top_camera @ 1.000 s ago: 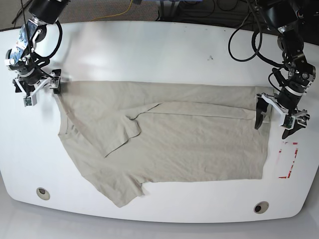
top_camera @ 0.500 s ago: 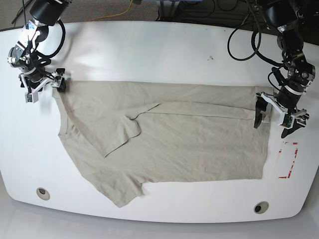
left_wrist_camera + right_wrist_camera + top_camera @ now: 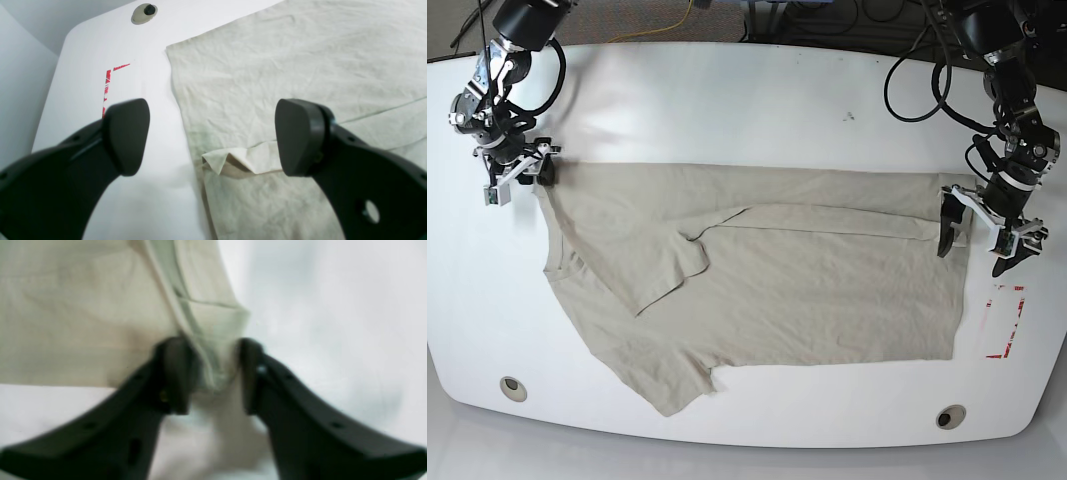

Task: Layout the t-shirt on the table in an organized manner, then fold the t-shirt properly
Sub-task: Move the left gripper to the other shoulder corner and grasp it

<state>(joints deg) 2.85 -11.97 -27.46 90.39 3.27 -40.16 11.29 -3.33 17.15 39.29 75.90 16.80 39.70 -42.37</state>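
The beige-grey t-shirt (image 3: 777, 270) lies spread on the white table (image 3: 727, 90), with one sleeve folded over its chest. My right gripper (image 3: 527, 180) is at the shirt's far-left corner. In the right wrist view its jaws (image 3: 213, 373) are closing around a bunched fold of the t-shirt (image 3: 83, 306) just above the table (image 3: 333, 306). My left gripper (image 3: 972, 255) hovers open over the shirt's right edge. In the left wrist view its fingers (image 3: 211, 133) straddle the edge of the t-shirt (image 3: 283, 66), where a small flap of hem (image 3: 240, 160) is turned over.
A red tape outline (image 3: 1007, 320) marks the table right of the shirt, also seen as red tape (image 3: 108, 86) beside the left finger. Grommet holes sit near the front edge (image 3: 513, 388) (image 3: 950, 416). Cables hang behind the table's far edge.
My right gripper has shifted slightly to the right and down at the shirt's left corner, and its jaws have closed in on the fabric. The left arm has not moved.
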